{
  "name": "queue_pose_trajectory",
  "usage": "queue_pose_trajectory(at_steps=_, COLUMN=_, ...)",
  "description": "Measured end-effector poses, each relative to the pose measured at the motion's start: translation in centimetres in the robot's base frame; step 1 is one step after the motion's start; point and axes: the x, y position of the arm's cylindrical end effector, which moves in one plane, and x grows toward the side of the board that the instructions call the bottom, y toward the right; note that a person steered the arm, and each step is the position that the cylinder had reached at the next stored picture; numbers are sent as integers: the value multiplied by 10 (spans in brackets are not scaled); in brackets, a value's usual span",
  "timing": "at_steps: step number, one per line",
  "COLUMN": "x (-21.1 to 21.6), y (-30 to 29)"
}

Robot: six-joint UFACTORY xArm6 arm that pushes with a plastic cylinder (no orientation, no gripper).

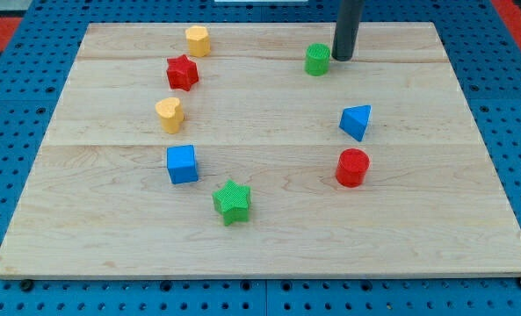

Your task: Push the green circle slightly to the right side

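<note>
The green circle [317, 60] stands upright near the view's top, right of centre, on the wooden board [260, 237]. My tip [341, 58] is the lower end of a dark rod that comes down from the view's top edge. It sits just right of the green circle, close to it or touching it; I cannot tell which.
A yellow hexagon [198, 40], a red star [182, 72], a yellow heart [169, 113] and a blue cube [182, 164] run down the left. A green star [233, 201] lies at bottom centre. A blue triangle [356, 121] and a red cylinder [352, 168] stand at right.
</note>
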Motion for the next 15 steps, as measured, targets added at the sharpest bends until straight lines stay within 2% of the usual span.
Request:
queue_pose_trajectory(at_steps=2, x=-66, y=-30)
queue_pose_trajectory(at_steps=3, x=-56, y=-69)
queue_pose_trajectory(at_steps=4, x=-29, y=-67)
queue_pose_trajectory(at_steps=5, x=-7, y=-37)
queue_pose_trajectory(at_steps=7, x=2, y=3)
queue_pose_trajectory(at_steps=8, x=-8, y=2)
queue_pose_trajectory(at_steps=9, x=-38, y=2)
queue_pose_trajectory(at_steps=10, x=-41, y=2)
queue_pose_trajectory(at_steps=12, x=-22, y=2)
queue_pose_trajectory(at_steps=14, x=-11, y=-53)
queue_pose_trajectory(at_steps=15, x=23, y=-52)
